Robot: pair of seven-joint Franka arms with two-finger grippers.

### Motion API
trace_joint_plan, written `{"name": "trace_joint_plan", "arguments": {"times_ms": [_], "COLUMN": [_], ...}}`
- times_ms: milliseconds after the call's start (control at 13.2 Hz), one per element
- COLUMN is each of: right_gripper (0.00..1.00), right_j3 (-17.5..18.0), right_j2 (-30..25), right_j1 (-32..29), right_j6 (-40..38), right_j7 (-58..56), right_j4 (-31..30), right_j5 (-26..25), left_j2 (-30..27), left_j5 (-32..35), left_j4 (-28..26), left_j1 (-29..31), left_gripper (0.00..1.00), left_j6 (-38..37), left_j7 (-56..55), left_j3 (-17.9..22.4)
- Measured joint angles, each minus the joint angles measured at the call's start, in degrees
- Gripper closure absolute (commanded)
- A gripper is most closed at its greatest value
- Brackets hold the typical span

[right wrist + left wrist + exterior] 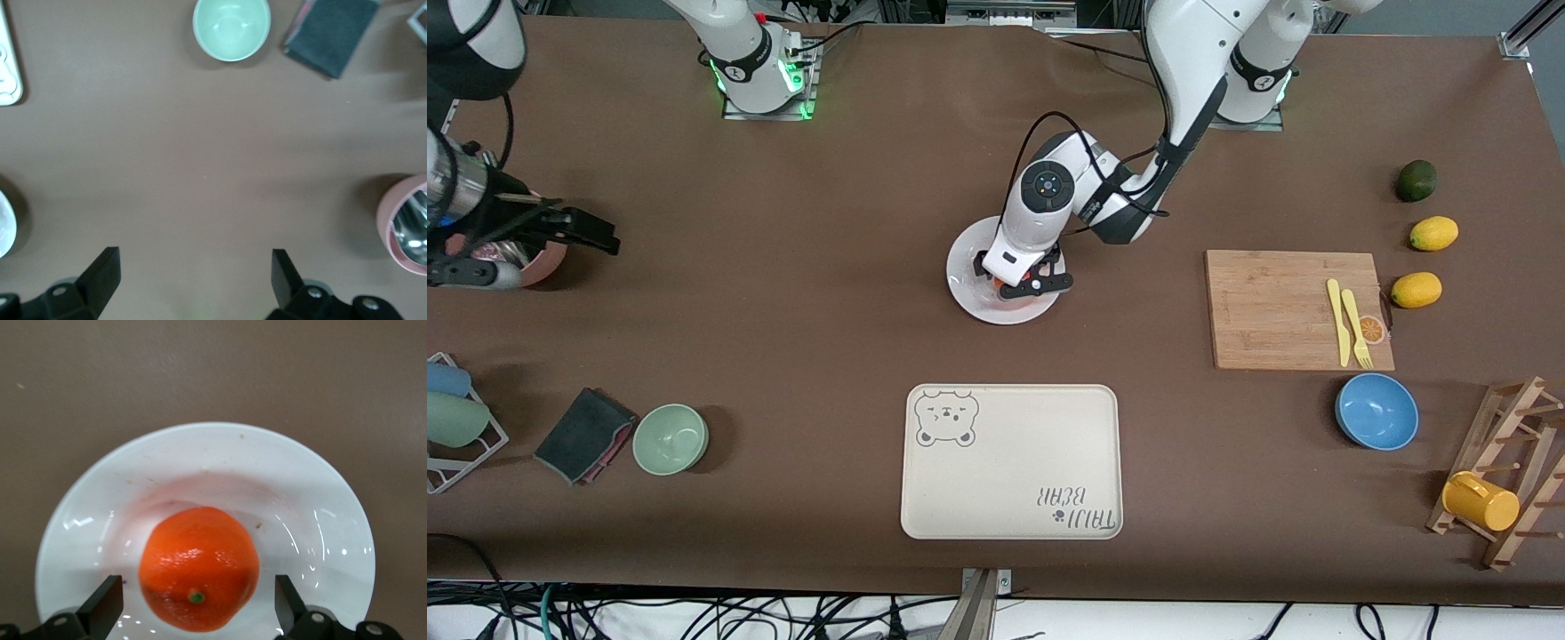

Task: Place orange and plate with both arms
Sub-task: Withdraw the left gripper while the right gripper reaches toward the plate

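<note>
The white plate [975, 304] lies mid-table, farther from the front camera than the bear-print tray. In the left wrist view the orange [199, 568] rests in the plate's [220, 453] well. My left gripper [1036, 284] hangs just over the plate, open, its fingers standing apart on either side of the orange without touching it [198, 597]. In the front view the gripper hides most of the orange [1000, 284]. My right gripper [591, 229] waits open and empty over bare table at the right arm's end [195, 267].
The cream tray [1011, 462] lies near the front edge. A cutting board [1280, 311] with a yellow knife and fork, a blue bowl [1376, 411] and lemons sit toward the left arm's end. A pink bowl [547, 262], green bowl [671, 438] and dark cloth [583, 436] sit toward the right arm's.
</note>
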Motion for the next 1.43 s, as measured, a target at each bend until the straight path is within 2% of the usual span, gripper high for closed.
{"name": "trace_joint_plan", "arguments": {"times_ms": [151,377,528,755,981,1283,1434], "right_gripper": [0.00,0.00,0.00,0.00,0.00,0.00,0.00], "right_j3": [0.5,0.8,0.9,1.3,2.1,3.9,5.6], "right_j2": [2.3,7.6,11.2,14.2,13.7,11.0,8.7], "right_j1": [1.9,4.7,5.9,7.4,7.8,7.8,7.8], "right_j6": [0.1,1.7,4.7,10.7,14.4,18.7,23.0], "right_j7": [0.0,0.0,0.0,0.0,-1.6,-5.9,-8.0], "right_j4": [-0.1,-0.2,-0.6,-4.5,-10.5,-19.3,-25.5], "right_j5": [3.7,11.6,16.5,23.1,28.4,34.3,37.5], "left_j2": [-4.1,-13.6,-19.5,-26.1,-32.0,-37.6,-38.7], "left_j5": [0.0,0.2,0.2,0.2,0.2,0.3,2.6], "left_j4": [1.0,0.7,-1.1,-2.6,-2.7,-2.6,-1.9], "left_j1": [3.3,13.5,21.1,28.2,32.2,32.9,32.9], "left_gripper": [0.00,0.00,0.00,0.00,0.00,0.00,0.00], "left_j6": [-5.8,-13.1,-16.1,-23.6,-31.6,-39.7,-42.3], "left_j7": [0.0,2.5,9.2,20.4,29.2,36.5,37.0], "left_j3": [0.5,0.7,0.7,0.8,2.3,9.1,9.3]}}
